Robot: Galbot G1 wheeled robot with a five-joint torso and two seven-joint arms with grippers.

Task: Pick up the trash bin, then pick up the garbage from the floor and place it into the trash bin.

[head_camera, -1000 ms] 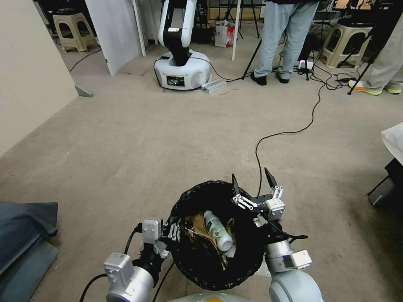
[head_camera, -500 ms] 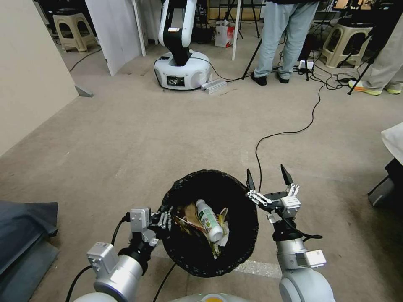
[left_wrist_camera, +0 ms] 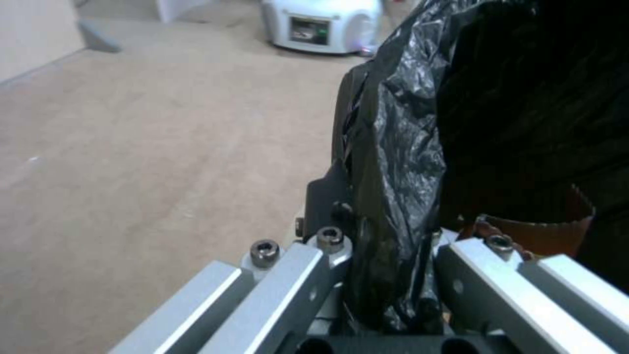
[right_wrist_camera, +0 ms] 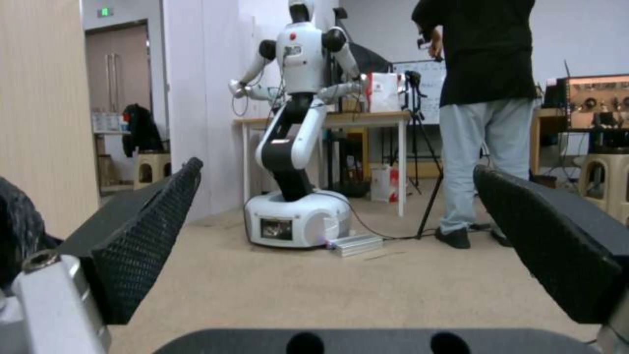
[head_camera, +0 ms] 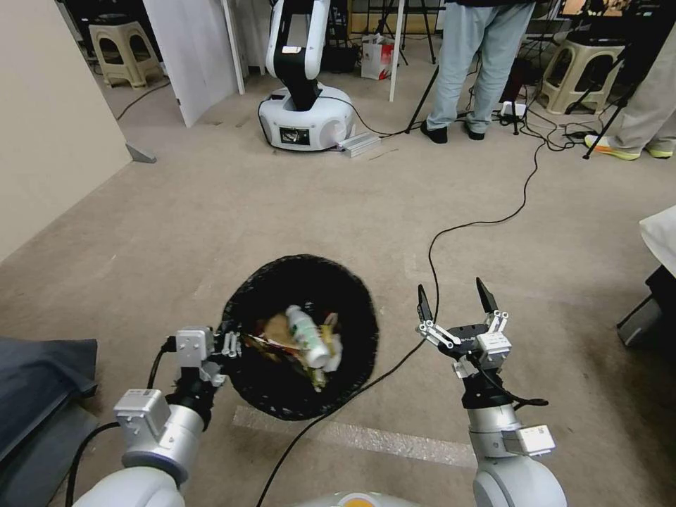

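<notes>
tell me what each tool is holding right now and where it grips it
The left tool holds the trash bin by its bag-covered rim, on the robot's left side. The right tool is open and holds nothing.

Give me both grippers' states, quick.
Left gripper: shut on the trash bin, pinching its bag-covered rim.
Right gripper: open, holding nothing, beside the bin.
</notes>
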